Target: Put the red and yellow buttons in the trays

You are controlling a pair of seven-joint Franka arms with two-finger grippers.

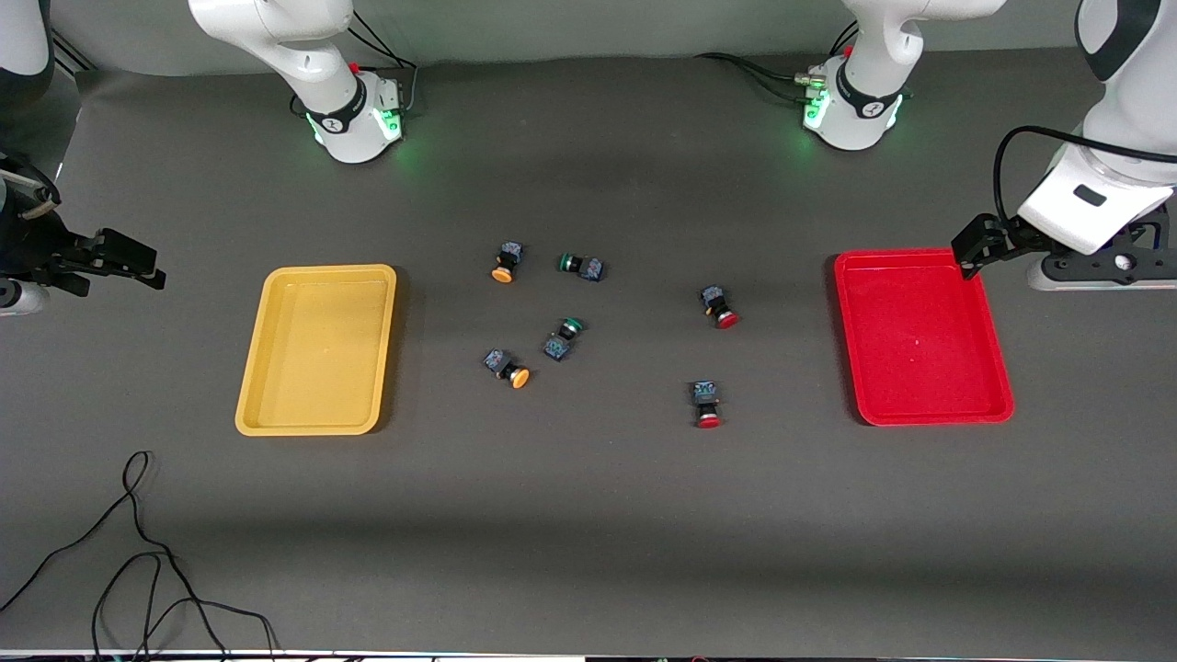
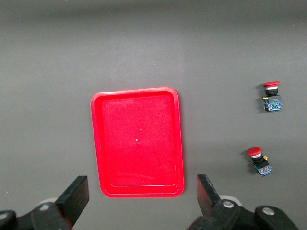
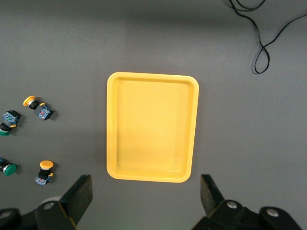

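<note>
Two red buttons (image 1: 719,307) (image 1: 706,405) lie on the table between the middle and the empty red tray (image 1: 919,336). Two yellow buttons (image 1: 506,262) (image 1: 508,366) lie mid-table, toward the empty yellow tray (image 1: 317,349). My left gripper (image 1: 975,250) hangs open and empty over the red tray's edge at the left arm's end. My right gripper (image 1: 138,267) hangs open and empty past the yellow tray at the right arm's end. The left wrist view shows its open gripper (image 2: 141,191), the red tray (image 2: 136,141) and both red buttons (image 2: 271,96) (image 2: 259,160). The right wrist view shows its open gripper (image 3: 146,191), the yellow tray (image 3: 152,127) and both yellow buttons (image 3: 37,108) (image 3: 44,171).
Two green-capped buttons (image 1: 581,267) (image 1: 563,337) lie among the yellow ones. A black cable (image 1: 138,552) loops on the table near the front camera at the right arm's end. Both arm bases (image 1: 354,119) (image 1: 851,110) stand along the farthest edge.
</note>
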